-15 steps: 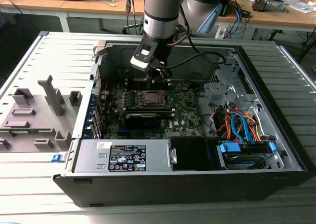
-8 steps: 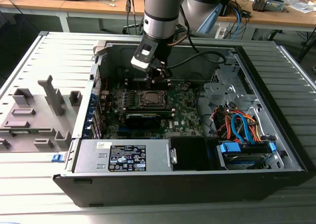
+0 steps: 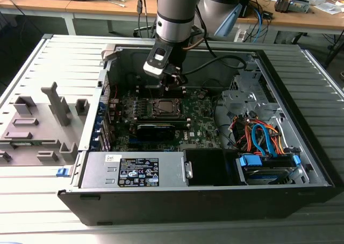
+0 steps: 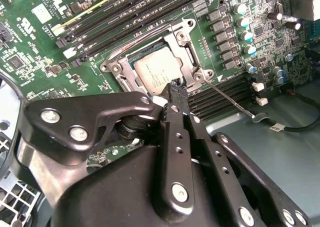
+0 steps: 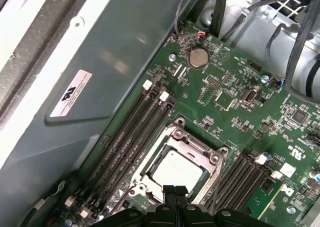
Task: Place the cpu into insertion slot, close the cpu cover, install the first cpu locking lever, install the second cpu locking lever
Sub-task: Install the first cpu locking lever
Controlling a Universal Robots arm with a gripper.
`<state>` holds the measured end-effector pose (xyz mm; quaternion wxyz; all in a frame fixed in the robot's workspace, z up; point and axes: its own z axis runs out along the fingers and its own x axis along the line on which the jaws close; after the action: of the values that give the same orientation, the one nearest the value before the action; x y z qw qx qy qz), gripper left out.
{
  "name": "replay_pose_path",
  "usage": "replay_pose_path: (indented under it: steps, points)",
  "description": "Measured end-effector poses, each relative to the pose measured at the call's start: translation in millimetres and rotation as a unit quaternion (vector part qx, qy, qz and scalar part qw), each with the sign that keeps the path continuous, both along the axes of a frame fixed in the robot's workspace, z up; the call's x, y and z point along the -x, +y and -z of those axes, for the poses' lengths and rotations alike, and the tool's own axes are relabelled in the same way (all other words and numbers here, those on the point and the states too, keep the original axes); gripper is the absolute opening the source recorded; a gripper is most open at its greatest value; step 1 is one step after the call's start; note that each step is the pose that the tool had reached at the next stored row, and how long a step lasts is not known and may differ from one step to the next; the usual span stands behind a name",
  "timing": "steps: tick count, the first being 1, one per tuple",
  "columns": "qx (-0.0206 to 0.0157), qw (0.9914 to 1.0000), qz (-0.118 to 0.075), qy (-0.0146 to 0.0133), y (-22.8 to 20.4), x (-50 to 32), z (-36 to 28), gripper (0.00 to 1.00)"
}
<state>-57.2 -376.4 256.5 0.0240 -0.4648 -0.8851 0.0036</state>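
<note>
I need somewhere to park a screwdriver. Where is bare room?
Bare: the slatted table at the exterior view's right of the computer case, and around the grey fixture. Crowded: around the gripper by the cpu, and the cables.

Grey slatted table (image 3: 321,88) bearing an open computer case (image 3: 215,202) laid on its side. Towards the exterior view's left stand grey moulded fixtures (image 3: 37,130). A small blue clip (image 3: 62,172) lies just beside the case.
</note>
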Motion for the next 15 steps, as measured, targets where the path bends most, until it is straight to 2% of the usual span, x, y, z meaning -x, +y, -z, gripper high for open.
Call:
replay_pose_path:
  steps: [15]
  points:
    - [0.0000, 0.99971, -0.024, 0.0000, 0.0, 0.0, 0.0, 0.11]
